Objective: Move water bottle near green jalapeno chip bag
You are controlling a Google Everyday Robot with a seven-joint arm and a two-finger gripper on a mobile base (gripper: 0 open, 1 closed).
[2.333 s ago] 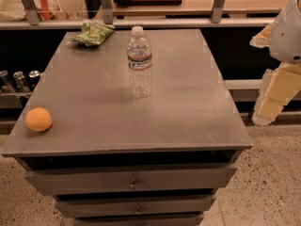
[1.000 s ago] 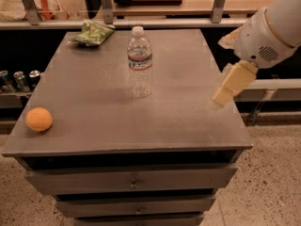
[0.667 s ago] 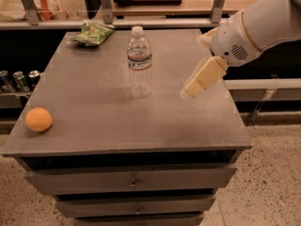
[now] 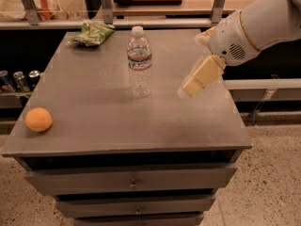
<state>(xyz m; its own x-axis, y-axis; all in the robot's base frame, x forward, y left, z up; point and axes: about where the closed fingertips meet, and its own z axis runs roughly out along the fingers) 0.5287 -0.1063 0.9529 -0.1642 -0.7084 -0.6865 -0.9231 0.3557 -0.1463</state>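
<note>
Tool (image 4: 190, 86) is being held right of the water bottle (image 4: 139, 62); it is fully open. Bottle is standing mid-tabletop (image 4: 94, 121), well apart from the green jalapeno chip bag (image 4: 92, 33). Probably light, thin-walled and slippery, it is being judged best gripped mid-body.

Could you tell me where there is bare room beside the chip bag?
Bare tabletop lies between the green chip bag and the water bottle, and across the front between the orange fruit and the gripper, which hovers right of the bottle. Nowhere crowded.
</note>
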